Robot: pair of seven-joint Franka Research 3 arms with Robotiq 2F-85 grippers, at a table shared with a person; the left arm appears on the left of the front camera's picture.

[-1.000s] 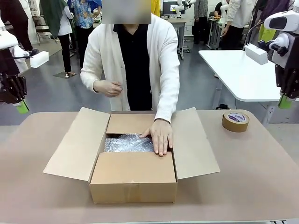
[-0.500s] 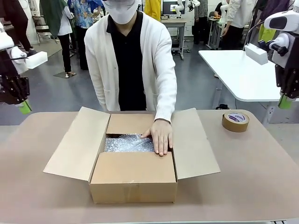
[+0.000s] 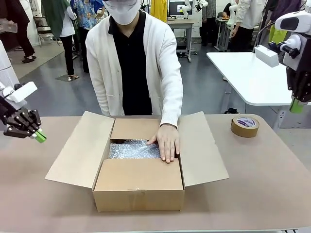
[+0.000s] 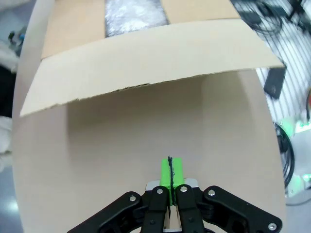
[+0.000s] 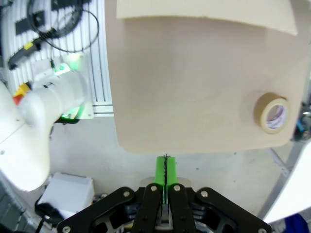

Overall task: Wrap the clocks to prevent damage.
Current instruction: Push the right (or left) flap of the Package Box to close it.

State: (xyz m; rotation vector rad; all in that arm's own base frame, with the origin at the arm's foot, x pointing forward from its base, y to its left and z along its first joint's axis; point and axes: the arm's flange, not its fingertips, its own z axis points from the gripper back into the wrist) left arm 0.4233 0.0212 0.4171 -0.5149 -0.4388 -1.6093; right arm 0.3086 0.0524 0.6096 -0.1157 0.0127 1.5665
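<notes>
Left gripper (image 3: 40,137) looks clenched on nothing to me, hanging over the tabletop's (image 3: 252,189) left edge. Right gripper (image 3: 296,107) is clenched too, off the far right corner. Bubble wrap (image 3: 131,149) lies in the open cardboard box (image 3: 138,187) mid-tabletop, with a person's hand (image 3: 166,141) on it; I cannot tell whether clocks lie under it. A tape roll (image 3: 245,126) sits near the far right edge.

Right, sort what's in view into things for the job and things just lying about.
Job: cardboard box, open; bubble wrap inside it; person's hand pressing on the wrap.
Lying about: tape roll, untouched, right of the box; left gripper and right gripper, both shut, holding nothing.
</notes>
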